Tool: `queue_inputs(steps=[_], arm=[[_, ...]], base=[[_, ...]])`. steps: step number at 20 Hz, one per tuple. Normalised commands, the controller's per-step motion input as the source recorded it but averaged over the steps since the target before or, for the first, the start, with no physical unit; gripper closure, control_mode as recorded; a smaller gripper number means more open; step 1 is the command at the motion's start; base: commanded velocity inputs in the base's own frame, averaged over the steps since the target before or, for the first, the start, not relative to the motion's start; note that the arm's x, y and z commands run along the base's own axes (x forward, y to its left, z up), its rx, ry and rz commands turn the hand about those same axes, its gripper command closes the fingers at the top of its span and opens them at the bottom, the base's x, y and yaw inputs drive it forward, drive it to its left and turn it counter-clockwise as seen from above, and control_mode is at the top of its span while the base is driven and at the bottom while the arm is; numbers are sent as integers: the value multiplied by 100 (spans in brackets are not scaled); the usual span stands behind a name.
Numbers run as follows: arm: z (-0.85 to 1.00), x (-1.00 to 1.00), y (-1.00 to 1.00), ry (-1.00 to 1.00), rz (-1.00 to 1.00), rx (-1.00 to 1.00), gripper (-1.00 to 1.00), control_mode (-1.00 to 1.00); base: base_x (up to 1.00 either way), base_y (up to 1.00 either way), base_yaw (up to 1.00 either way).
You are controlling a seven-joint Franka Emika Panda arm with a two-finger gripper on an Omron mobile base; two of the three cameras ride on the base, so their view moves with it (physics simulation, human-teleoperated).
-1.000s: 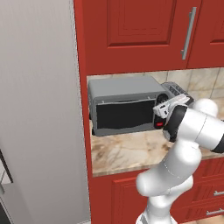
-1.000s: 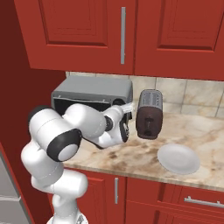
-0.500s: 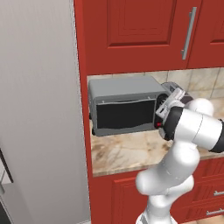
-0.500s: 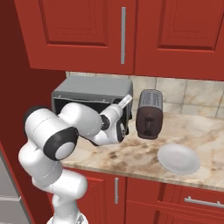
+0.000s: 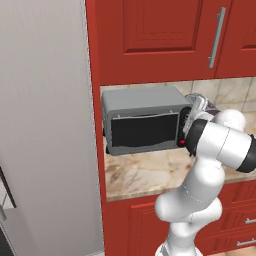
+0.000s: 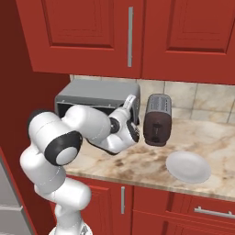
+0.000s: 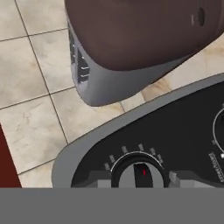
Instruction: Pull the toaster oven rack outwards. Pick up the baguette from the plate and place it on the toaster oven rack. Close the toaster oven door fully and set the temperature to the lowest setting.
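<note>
Closest to us, at the toaster oven's right end, our gripper sits on the oven's control panel with its two finger tips on either side of a round knob, the jaws at a middling width around it; we cannot tell whether the tips actually press on the knob. That knob carries a small red mark and a ring of pale scale marks above it. From the left base camera the toaster oven door lies flush against the oven's front, shut, its dark glass hiding the cavity, so we cannot make out the rack or the baguette. A red button shows low on the oven's right edge, just beside our wrist. Right of the oven, just beside it, stands the dark-brown slot toaster on the counter. Farther right of the oven, well apart from it, a white plate lies on the counter. Behind the oven runs the tiled wall, and red cabinets hang above it.
</note>
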Motion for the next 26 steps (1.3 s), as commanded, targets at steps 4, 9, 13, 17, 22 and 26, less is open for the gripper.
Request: queue_inputs(steps=[4, 9, 13, 17, 22, 26], arm=[[-99, -5, 0, -17, 23, -81, 100, -100], [-88, -14, 0, -21, 23, -84, 100, -100], [-81, -1, 0, -20, 27, -87, 100, -100], [-75, -1, 0, -23, 29, -89, 100, -100], [-83, -11, 0, -27, 27, -87, 100, -100], [-98, -18, 0, -34, 31, -81, 100, -100]], base=[[0, 0, 0], [0, 0, 0], [0, 0, 0], [0, 0, 0], [0, 0, 0], [0, 0, 0]])
